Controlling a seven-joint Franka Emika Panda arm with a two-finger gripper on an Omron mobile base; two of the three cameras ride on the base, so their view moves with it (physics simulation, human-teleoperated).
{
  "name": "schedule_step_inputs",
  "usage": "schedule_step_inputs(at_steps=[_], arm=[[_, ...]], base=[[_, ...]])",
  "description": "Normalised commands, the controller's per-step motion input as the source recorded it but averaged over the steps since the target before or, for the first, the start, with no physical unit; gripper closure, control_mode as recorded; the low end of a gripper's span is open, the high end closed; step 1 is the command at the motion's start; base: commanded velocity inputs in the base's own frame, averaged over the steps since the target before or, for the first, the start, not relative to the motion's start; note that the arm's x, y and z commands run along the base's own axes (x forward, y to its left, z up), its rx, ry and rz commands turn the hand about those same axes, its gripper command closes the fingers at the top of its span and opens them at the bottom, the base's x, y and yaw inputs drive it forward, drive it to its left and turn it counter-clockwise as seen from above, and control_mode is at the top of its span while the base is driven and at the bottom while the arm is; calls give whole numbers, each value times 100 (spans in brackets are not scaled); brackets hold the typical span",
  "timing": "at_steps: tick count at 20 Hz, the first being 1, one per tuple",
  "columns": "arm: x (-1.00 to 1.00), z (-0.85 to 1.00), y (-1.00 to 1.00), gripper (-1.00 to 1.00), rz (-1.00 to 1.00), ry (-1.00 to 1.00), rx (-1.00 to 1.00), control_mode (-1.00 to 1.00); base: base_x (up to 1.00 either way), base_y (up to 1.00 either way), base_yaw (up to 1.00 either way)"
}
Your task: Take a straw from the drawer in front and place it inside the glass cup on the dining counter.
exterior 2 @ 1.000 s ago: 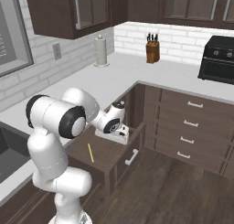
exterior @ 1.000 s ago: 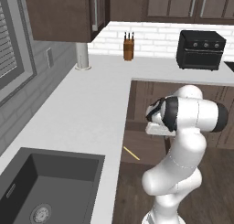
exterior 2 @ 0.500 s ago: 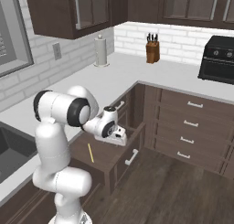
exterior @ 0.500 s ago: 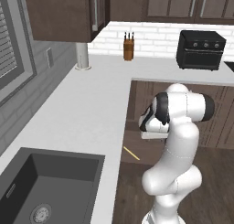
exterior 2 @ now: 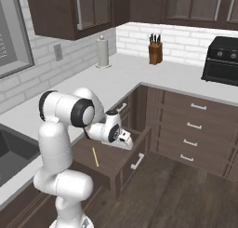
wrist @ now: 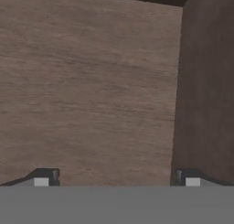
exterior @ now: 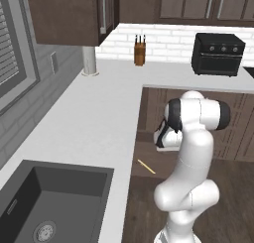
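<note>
Open pincer (wrist: 116,176) above drawer (exterior 2: 122,160) floor

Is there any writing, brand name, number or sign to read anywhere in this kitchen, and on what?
None: no words, numbers or signs can be read.
The black oven has knobs but no legible markings.
The knife block and the drawer front are plain.
</note>
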Motion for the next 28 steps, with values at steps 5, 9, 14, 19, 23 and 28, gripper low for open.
schedule_step_inputs(at_steps=[5, 9, 14, 19, 23, 28], arm=[[0, -18, -73, -100, -4, 0, -6, -100], [-8, -2, -100, -100, -5, 0, -5, -100], [-20, 0, -100, -100, -2, 0, -2, -100], [-28, 1, -100, -100, 0, 0, 0, -100], [-40, 66, -24, -100, 7, -6, 0, -100], [-39, 100, 73, -100, 21, -7, 0, -100]], base=[[0, 0, 0], [0, 0, 0], [0, 0, 0], [0, 0, 0], [0, 0, 0], [0, 0, 0]])
